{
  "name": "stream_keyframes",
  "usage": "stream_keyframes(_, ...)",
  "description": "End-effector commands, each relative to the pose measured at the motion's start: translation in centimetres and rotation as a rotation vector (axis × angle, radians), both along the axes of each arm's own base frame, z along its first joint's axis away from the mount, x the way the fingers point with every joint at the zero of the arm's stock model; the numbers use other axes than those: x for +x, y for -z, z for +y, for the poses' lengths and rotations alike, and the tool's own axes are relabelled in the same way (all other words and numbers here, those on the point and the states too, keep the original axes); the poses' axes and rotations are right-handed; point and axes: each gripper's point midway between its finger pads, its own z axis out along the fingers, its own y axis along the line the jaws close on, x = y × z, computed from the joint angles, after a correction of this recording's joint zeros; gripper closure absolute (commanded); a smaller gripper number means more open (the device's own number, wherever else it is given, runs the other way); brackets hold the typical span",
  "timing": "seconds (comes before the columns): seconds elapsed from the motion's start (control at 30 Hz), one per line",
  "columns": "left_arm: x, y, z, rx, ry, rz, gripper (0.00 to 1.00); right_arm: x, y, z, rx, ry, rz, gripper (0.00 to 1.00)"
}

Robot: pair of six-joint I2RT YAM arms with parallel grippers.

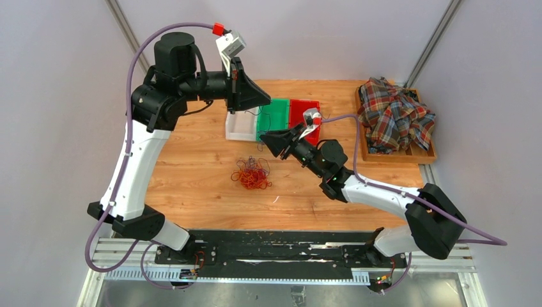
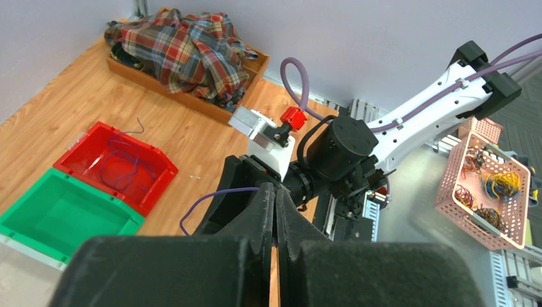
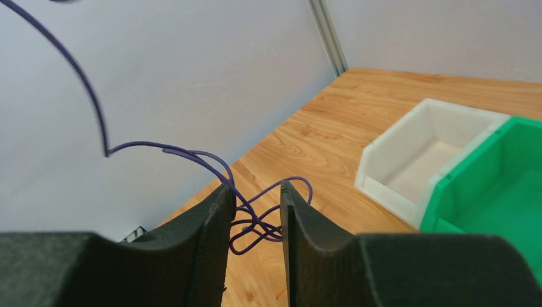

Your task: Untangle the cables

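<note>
Table (image 1: 192, 185) bears the loose bunch of cables (image 1: 252, 174) near its centre, on the near side of the bins (image 1: 275, 118). Left gripper (image 2: 275, 188), raised, is pressed together on one purple cable (image 3: 185, 153). Right gripper (image 3: 255, 190) stands spread, that cable's loops in the gap.

three bins (image 1: 275, 116), one wooden tray (image 1: 396, 157), one plaid shirt (image 1: 393, 115), one pink basket (image 2: 451, 185), one bunch of cables (image 1: 252, 174)

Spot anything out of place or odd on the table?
Plaid shirt is heaped over the wooden tray at the far right, hiding most of it. A small white scrap or mark sits on the table near the cables. Otherwise nothing stands out.
</note>
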Motion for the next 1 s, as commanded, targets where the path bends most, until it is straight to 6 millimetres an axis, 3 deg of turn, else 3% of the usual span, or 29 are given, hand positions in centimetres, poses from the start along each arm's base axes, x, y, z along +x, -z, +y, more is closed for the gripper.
stream_keyframes(0.0, -1.1, -1.5, 0.0, -0.027, 0.030, -0.039, 1.00, 1.4, 1.9, -2.2, -0.040, 0.093, 0.031, 0.68)
stream_keyframes(0.27, -0.3, -1.3, -0.2, -0.018, 0.018, -0.056, 0.99, 1.8, 6.8, -6.2, -0.064, 0.183, 0.149, 0.69)
stream_keyframes(0.57, 2.7, -1.6, -1.3, -0.014, -0.015, -0.077, 1.00, 1.1, 11.0, -9.6, -0.123, 0.265, 0.234, 0.67)
stream_keyframes(0.6, 3.0, -1.6, -1.5, -0.013, -0.014, -0.077, 1.00, 1.1, 11.4, -10.0, -0.132, 0.279, 0.242, 0.64)
stream_keyframes(0.63, 3.8, -1.9, -2.1, -0.015, -0.014, -0.095, 0.99, 0.8, 12.1, -11.0, -0.157, 0.306, 0.252, 0.52)
stream_keyframes(0.67, 4.5, -1.5, -2.6, -0.010, -0.013, -0.093, 1.00, 0.6, 12.4, -11.4, -0.164, 0.316, 0.253, 0.47)
stream_keyframes(0.8, 6.7, -0.5, -4.7, -0.001, -0.006, -0.080, 1.00, -0.2, 12.7, -13.2, -0.170, 0.364, 0.253, 0.33)
stream_keyframes(0.97, 11.0, 2.2, -6.9, 0.016, -0.047, -0.072, 1.00, -1.3, 13.3, -15.9, -0.175, 0.442, 0.270, 0.27)
